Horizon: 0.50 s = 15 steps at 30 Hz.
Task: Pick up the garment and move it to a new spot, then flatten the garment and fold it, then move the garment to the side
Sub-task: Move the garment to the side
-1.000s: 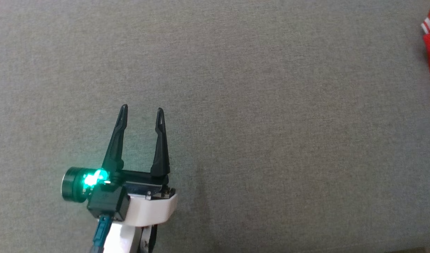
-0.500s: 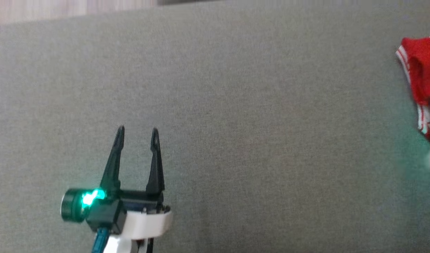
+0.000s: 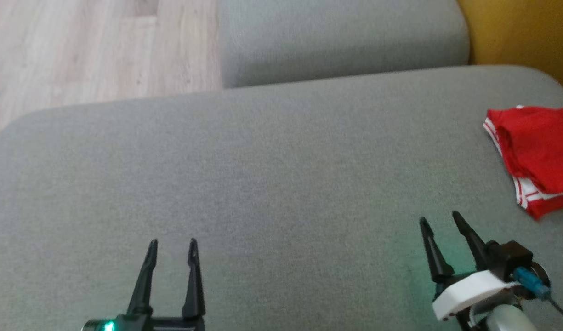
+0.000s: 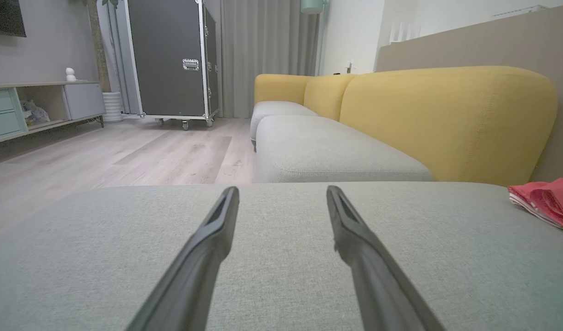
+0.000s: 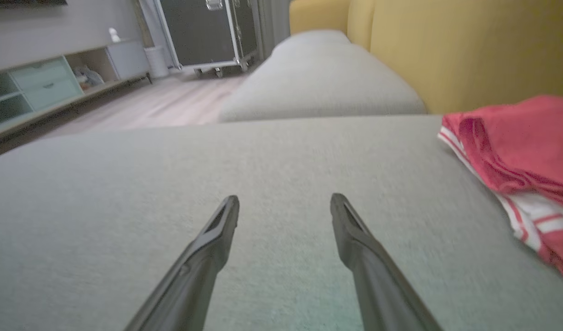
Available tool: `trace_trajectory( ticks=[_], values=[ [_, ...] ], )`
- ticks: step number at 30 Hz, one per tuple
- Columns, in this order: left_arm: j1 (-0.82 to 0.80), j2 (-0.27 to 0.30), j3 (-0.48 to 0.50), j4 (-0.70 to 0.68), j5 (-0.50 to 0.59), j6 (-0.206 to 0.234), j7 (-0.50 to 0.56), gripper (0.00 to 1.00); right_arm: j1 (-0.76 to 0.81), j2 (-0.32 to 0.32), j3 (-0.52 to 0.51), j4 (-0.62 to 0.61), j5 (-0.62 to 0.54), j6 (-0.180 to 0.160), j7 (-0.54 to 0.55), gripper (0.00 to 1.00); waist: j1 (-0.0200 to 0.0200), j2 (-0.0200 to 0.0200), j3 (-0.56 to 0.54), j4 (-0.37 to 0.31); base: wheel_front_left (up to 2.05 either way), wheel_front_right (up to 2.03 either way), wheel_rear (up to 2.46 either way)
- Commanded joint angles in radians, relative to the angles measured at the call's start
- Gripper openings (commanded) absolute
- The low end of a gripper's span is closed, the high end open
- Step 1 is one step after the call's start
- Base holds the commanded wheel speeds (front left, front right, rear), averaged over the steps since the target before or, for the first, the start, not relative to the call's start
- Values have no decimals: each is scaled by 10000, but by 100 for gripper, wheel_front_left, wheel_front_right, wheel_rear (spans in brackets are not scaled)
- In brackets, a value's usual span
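Observation:
The garment (image 3: 536, 156) is red with white stripes, folded into a small bundle at the right end of the grey sofa seat (image 3: 272, 174). It shows at the right edge of the left wrist view as garment (image 4: 545, 200) and larger in the right wrist view as garment (image 5: 520, 156). My right gripper (image 3: 440, 219) hovers open over the cushion, a little below and left of the garment, holding nothing; its fingers (image 5: 217, 230) are spread. My left gripper (image 3: 172, 242) is open at the lower left, far from the garment, its fingers (image 4: 219, 225) apart over bare cushion.
A second grey seat cushion (image 3: 341, 37) lies beyond, with the yellow backrest (image 3: 520, 32) at the far right. Wooden floor (image 3: 93, 50) is past the seat's left edge. A black wheeled case (image 4: 171, 59) and a low cabinet (image 4: 37, 108) stand across the room.
The head camera has tilted up and back, bringing the floor, far cushion and right gripper into view. The garment now lies alone on the seat, with the right gripper open beside it.

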Motion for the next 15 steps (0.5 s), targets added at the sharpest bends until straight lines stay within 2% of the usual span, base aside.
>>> trace_trajectory(
  ticks=[1, 7, 15],
  values=[
    [-185, -41, 490, -366, -49, 5, -51, 100, -28, 196, -8, -1108, -405, -7, -134, 100, 4, -1, -305, 118, 0, 0, 0],
    [137, -41, 745, -310, -95, -23, -51, 100, 1182, 703, -637, -2965, -1201, -7, -140, 100, 4, -1, -468, 128, 0, 0, 0],
    [340, -41, 897, -470, -208, 119, -51, 100, 1657, 898, -903, -3525, -1432, -7, -142, 100, 4, -1, -511, 88, 0, 0, 0]
  ],
)
